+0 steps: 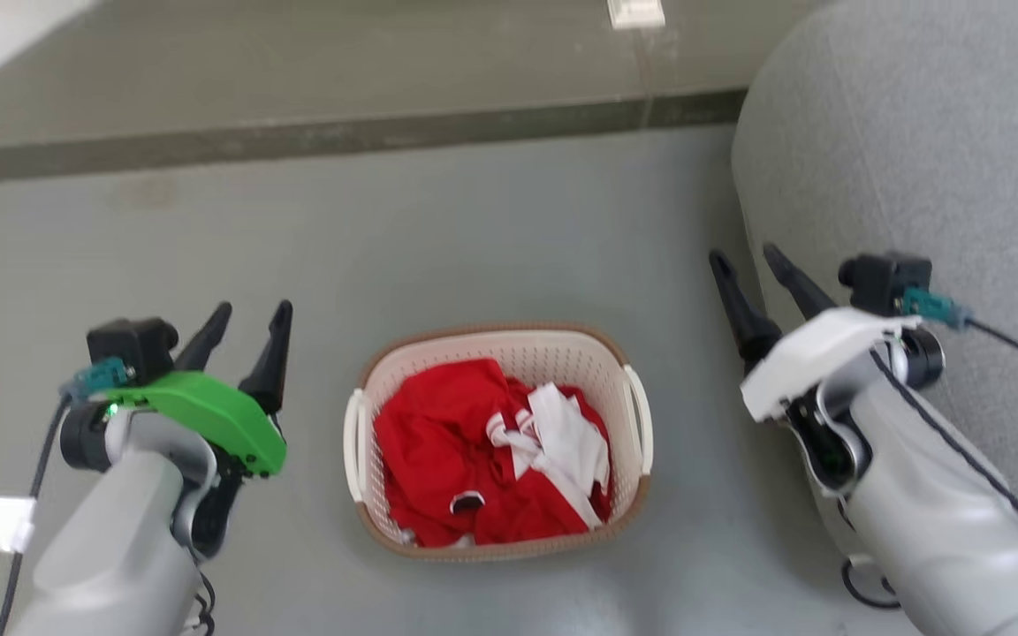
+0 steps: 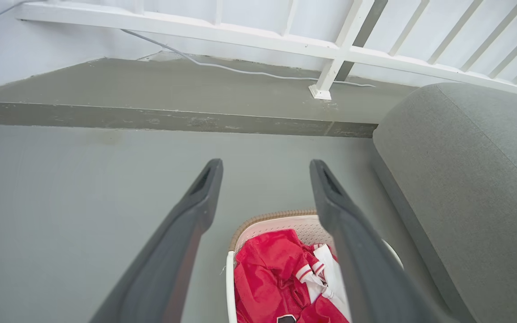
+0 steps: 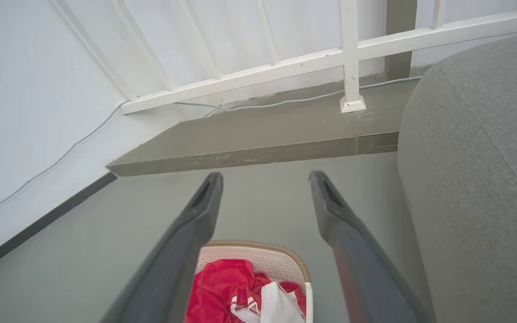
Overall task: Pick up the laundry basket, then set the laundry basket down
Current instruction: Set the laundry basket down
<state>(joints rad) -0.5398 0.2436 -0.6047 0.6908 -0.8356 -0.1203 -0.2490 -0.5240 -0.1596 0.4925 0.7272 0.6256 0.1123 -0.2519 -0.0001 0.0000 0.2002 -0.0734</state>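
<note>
The laundry basket (image 1: 553, 353) stands on the grey floor between my two arms, cream-white and perforated with a brown rim and a white handle (image 1: 354, 442) on each side. Red and white clothes (image 1: 474, 450) fill it. My left gripper (image 1: 253, 322) hovers open to the basket's left, above the floor and apart from it. On the basket's right, my right gripper (image 1: 748, 258) is open too, touching nothing. The basket's far rim (image 2: 267, 217) appears between my left fingers, and the basket rim (image 3: 258, 246) sits low in the right wrist view.
A large grey cushioned seat (image 1: 915, 132) rises close on the right, behind my right arm. A raised concrete step (image 1: 341, 137) crosses the floor ahead, with a white railing post (image 2: 326, 85) and a cable on it. Open floor lies left of the basket.
</note>
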